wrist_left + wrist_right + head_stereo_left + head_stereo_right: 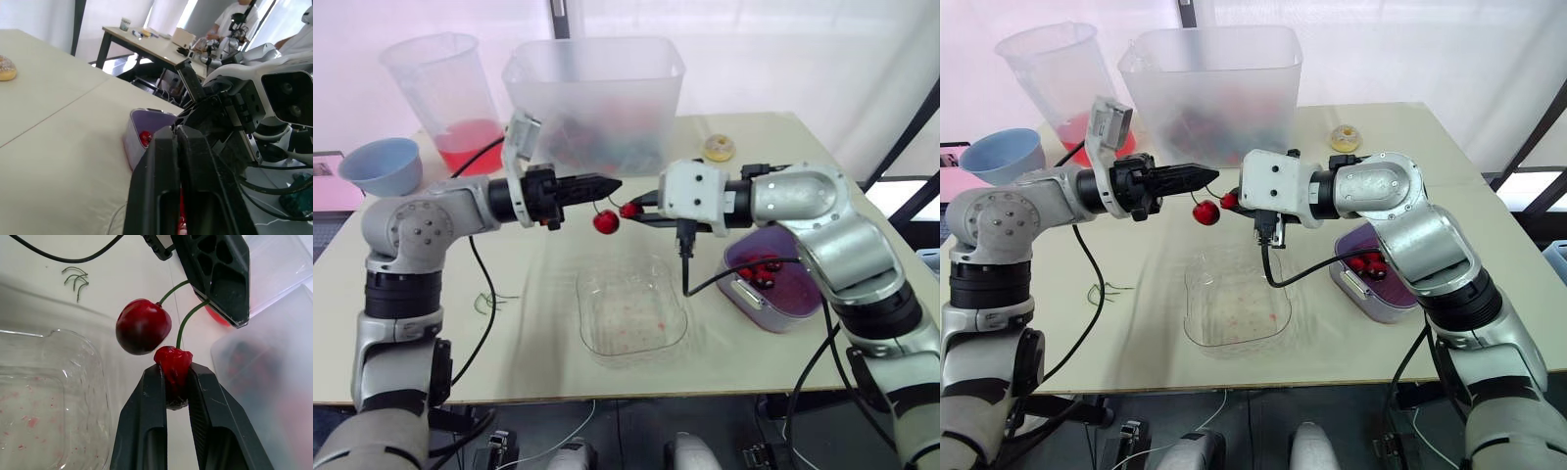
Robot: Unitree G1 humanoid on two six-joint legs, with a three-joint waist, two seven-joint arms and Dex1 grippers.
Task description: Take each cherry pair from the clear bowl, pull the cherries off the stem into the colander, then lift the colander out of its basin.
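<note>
The cherry pair [146, 328] is light, soft fruit on a thin, springy green stem [183, 328]. The skins look glossy and probably slippery, and hard pressure would bruise or burst them. The sensible holds are the ones in use: a pinch on the stem near the fork, and a gentle squeeze across the body of one cherry, so a straight pull parts them at the stalk.

The left gripper [607, 184] reaches in from the left of the head views. Its fingers are pressed together on the top of the stem, with no gap showing between them in its own wrist view. Below and just left of its tip hangs the free cherry [143, 326], touching neither claw. Beside it, the pinched cherry [173, 363] sits between the fingertips of the right gripper [175, 377], which comes in from the right. Its jaws are narrowed to the width of the fruit, and the flesh looks slightly squashed and wrinkled there.

The pair hangs in the upper middle of the frame, above the clear bowl [587, 294], which holds only red smears. The purple colander [788, 311], with several cherries inside, stands at the lower right, well apart from the pair, so I judge the fruit must be carried across before release.
</note>
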